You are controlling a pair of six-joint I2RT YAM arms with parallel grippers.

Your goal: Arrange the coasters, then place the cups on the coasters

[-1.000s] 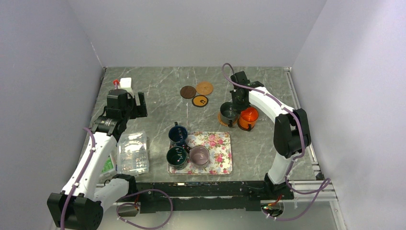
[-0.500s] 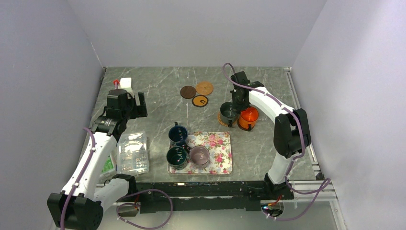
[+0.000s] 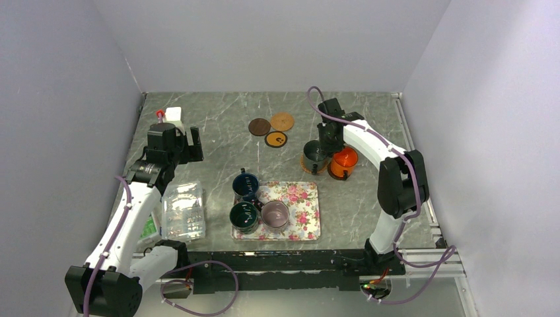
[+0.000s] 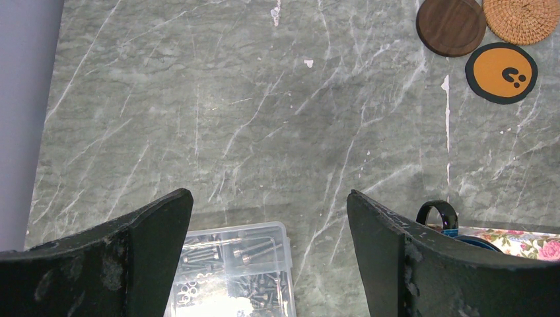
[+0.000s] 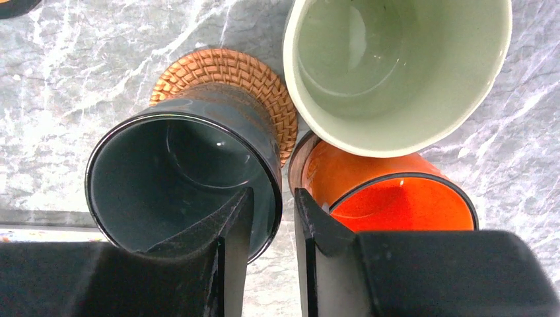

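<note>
**Bench:** grey marble table (image 3: 218, 132), both arms over it.

**Left gripper** (image 4: 267, 211): fingers spread wide and holding nothing. It hangs over bare marble at the far end of the clear compartment box (image 3: 183, 210).

**Right gripper** (image 5: 273, 198): low over the cup group at right. One finger is inside the dark green cup (image 5: 178, 172), the other outside it, next to the orange cup (image 5: 389, 191). The fingers stand a little apart, with the cup's wall between them and a sliver of gap on each side. I judge it is not clamped.

**Floral tray** (image 3: 300, 198): carries the second dark green cup (image 3: 244, 216) and the mauve cup (image 3: 275, 214). The navy cup (image 3: 245, 185) is at its far-left corner.

**Cups at right:** the dark green cup stands upright on a tan woven coaster (image 5: 218, 69). The orange cup and the pale cream-green cup (image 5: 396, 66) crowd close beside it. I cannot tell what is under those two.

**Free coasters:** a dark brown wooden coaster (image 3: 259, 126), a second woven coaster (image 3: 282, 121) and a black-rimmed orange coaster (image 3: 276, 139) sit clustered near mid-table, all bare.

**Step in hand (judged):** release of the dark green cup onto its coaster.

**Next move:**
- Lift the right gripper straight up. The outer finger sits in a narrow slot against the orange cup, so any sideways drift could nudge either cup.
- Go to the tray for one of the three remaining cups.
- The free coasters probably need spacing apart first.
</note>
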